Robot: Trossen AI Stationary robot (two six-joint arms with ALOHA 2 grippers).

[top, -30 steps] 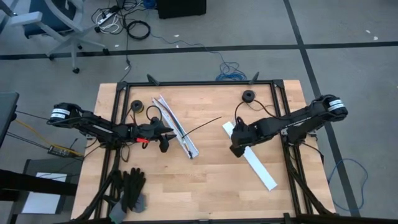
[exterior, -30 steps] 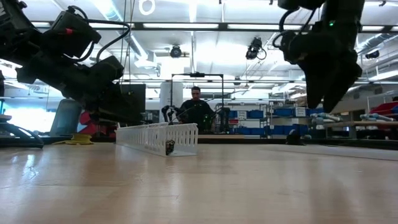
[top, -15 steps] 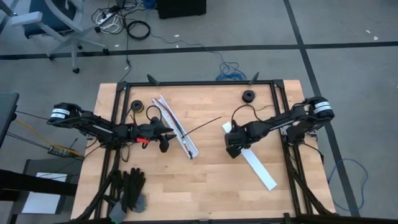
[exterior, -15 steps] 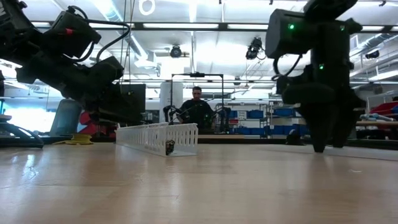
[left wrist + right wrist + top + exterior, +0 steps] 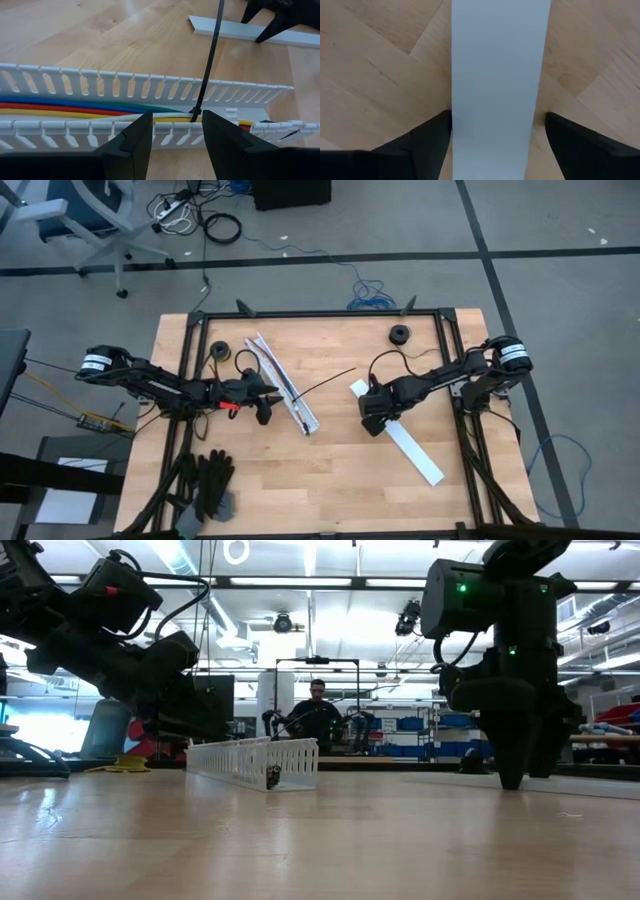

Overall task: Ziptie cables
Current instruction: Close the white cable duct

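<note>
Here, the left gripper (image 5: 268, 392) hovers just beside the white slotted channel (image 5: 283, 382), its fingers (image 5: 131, 145) part-way apart and empty. The cables (image 5: 75, 108), blue, green, red and yellow, lie along the inside of that channel, where a black zip tie (image 5: 210, 57) loops round them and stands up with its tail free. Farther right, the right gripper (image 5: 372, 415) stands spread wide astride the flat white cover strip (image 5: 497, 75) on the wooden table (image 5: 340, 470), fingertips (image 5: 432, 137) down on either side of it, not clamping.

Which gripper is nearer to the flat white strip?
Right. The right gripper straddles the flat white strip; the left gripper is beside the slotted channel.
</note>
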